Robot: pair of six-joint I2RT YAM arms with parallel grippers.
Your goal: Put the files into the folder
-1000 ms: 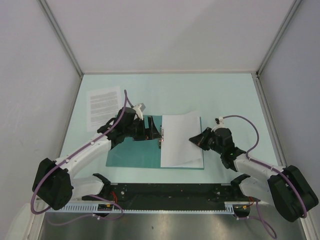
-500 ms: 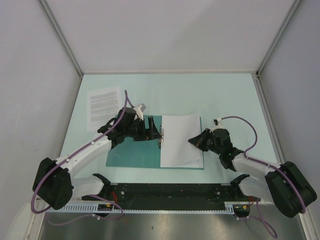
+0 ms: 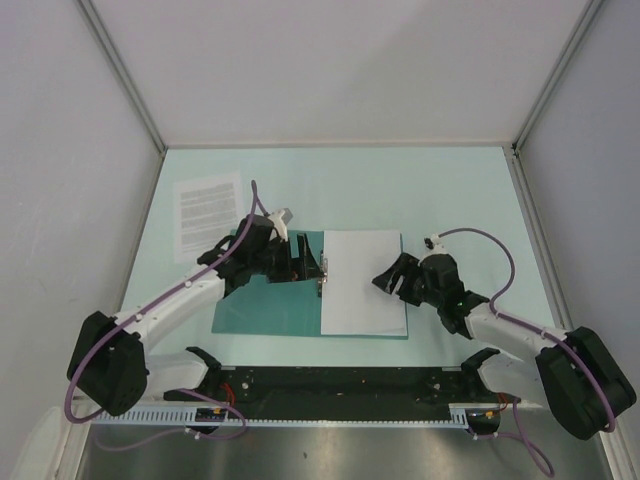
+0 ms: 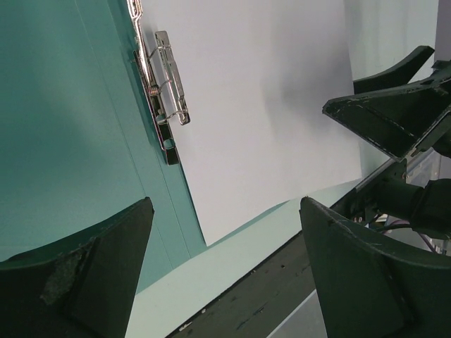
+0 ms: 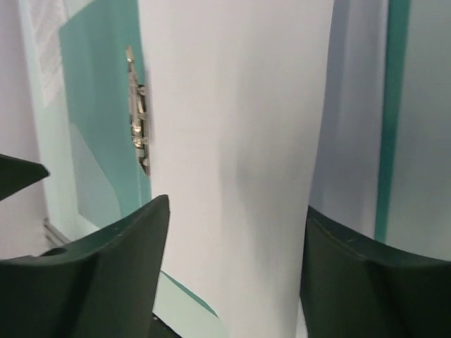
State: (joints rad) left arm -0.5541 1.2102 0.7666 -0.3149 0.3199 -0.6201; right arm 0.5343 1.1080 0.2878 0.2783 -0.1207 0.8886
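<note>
The teal folder (image 3: pixel 262 311) lies open near the table's front. A nearly blank white sheet (image 3: pixel 362 283) lies over its right half, its right side still raised, beside the metal clip (image 3: pixel 322 276) at the spine. The printed sheet (image 3: pixel 207 211) lies on the table at the back left, outside the folder. My left gripper (image 3: pixel 307 262) hovers open over the spine by the clip (image 4: pixel 165 105), with nothing between its fingers (image 4: pixel 225 204). My right gripper (image 3: pixel 384 280) stands open over the blank sheet's (image 5: pixel 239 141) right part, jaws (image 5: pixel 238 204) apart and holding nothing.
The pale mint tabletop (image 3: pixel 440 200) is walled by grey panels at the back and both sides. A black rail (image 3: pixel 340 385) with the arm bases runs along the near edge. The two grippers face each other across the blank sheet.
My right gripper has gone from shut to open and let go of the blank sheet, whose right edge is still raised off the folder. The left arm has barely moved.
</note>
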